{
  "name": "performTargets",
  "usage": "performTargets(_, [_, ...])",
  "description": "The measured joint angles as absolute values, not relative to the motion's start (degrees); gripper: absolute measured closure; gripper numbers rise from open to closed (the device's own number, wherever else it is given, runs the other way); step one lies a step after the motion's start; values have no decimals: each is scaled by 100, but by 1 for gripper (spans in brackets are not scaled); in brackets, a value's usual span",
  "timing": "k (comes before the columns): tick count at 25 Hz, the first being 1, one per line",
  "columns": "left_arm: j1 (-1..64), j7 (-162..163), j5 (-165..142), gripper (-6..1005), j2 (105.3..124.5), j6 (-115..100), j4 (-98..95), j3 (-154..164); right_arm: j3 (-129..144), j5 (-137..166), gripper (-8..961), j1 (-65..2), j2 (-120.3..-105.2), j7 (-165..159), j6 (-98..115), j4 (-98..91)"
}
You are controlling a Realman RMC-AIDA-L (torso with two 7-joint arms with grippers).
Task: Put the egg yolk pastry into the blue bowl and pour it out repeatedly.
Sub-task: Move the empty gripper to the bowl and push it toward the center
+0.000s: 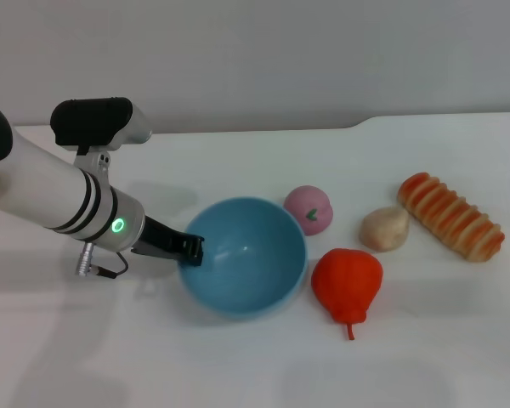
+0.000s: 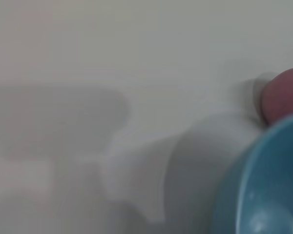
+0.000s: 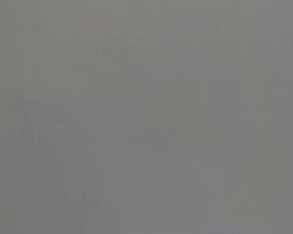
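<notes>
The egg yolk pastry (image 1: pixel 384 228), a small beige lump, lies on the white table to the right of the blue bowl and apart from it. The blue bowl (image 1: pixel 245 255) sits mid-table with nothing inside it. It also shows in the left wrist view (image 2: pixel 263 190). My left gripper (image 1: pixel 191 250) is at the bowl's left rim, its black fingers closing over the edge. My right gripper does not show in any view; the right wrist view is plain grey.
A pink ball with a green mark (image 1: pixel 309 208) sits just behind the bowl's right side and shows in the left wrist view (image 2: pixel 283 97). A red pear-shaped fruit (image 1: pixel 347 283) lies right of the bowl. An orange-striped bread roll (image 1: pixel 450 216) lies at the far right.
</notes>
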State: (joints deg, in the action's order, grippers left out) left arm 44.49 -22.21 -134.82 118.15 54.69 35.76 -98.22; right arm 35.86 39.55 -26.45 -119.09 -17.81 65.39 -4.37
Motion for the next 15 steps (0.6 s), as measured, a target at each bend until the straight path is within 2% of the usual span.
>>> performTargets(1, [4449,-2222,-13476,804,11815,5469,3576,-9823,3586,3955,436,-2645,-11909,-1779,6539,-435])
performTargets(7, [4476,-2233,-13421,997,11795,5499,3622,-9843,3586,3955,436,-2645,-11909,-1779,6539,-431])
performTargets(15, [4644,-2233,-13582,1001,11744,5462,3994,-9854,3713,3998,436,-2683,-11895,-1824,6546,-432])
